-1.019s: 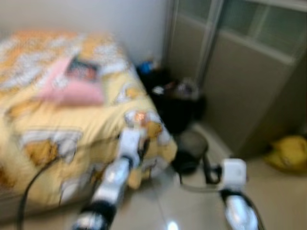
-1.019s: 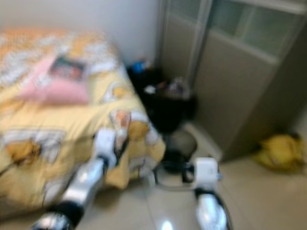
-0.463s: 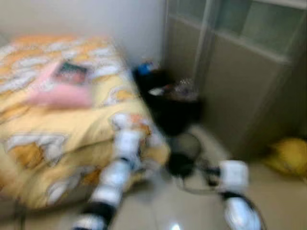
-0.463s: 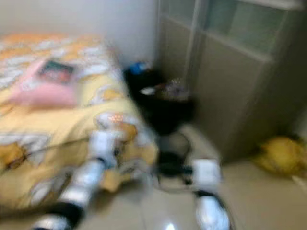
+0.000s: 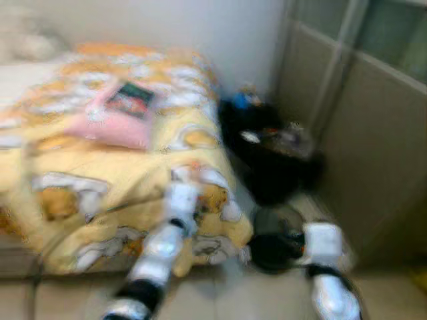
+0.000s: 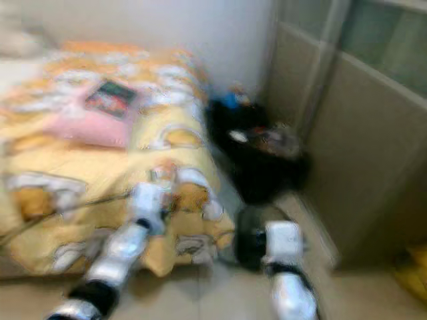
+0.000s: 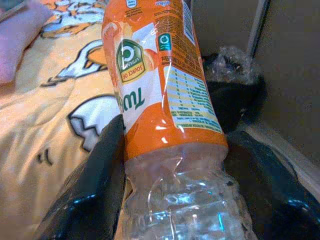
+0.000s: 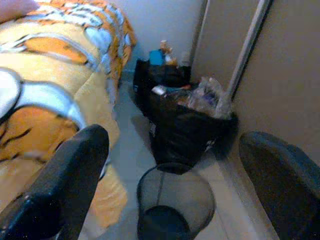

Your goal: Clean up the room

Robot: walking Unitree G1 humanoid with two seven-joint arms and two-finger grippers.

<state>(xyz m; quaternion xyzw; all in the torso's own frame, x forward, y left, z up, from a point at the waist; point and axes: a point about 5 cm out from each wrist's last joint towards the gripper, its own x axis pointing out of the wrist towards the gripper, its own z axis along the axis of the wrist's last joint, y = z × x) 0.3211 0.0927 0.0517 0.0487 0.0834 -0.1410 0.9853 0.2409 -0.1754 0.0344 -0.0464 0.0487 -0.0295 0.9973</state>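
Bed [image 5: 100, 167]: takes up the robot's left half of the head views, covered by a yellow quilt with white and orange cartoon figures; the head views are blurred.
Sliding doors [image 5: 373, 120]: grey-brown panels with pale glass above, along the right side of the room.
Floor [image 6: 200, 293]: pale glossy tiles between the bed's foot and the doors.
Pink pillow [image 5: 110, 127]: lies on the quilt toward the far part of the bed, with a dark flat item [image 5: 130, 100] resting on top of it; too blurred to say what it is.
Black rubbish bags [image 8: 187, 125]: full, standing in the corner beyond the bed, against the wall and doors; crumpled clear plastic shows at the top of the nearer one.
Mesh bin [image 8: 175, 200]: round black wire wastebasket on the floor, just in front of the bags and beside the bed's corner; something dark lies in its bottom.
Left tool [image 7: 165, 165]: raised over the bed's corner, its black fingers [image 7: 95, 175] clamped on either side of a plastic bottle [image 7: 165, 100].
Bottle: clear, looks empty, with an orange label; held in the left tool, above the quilt's edge, with the bags beyond it.
Right tool [image 8: 175, 165]: held out over the floor, fingers spread wide with nothing between them, the mesh bin showing in the gap.
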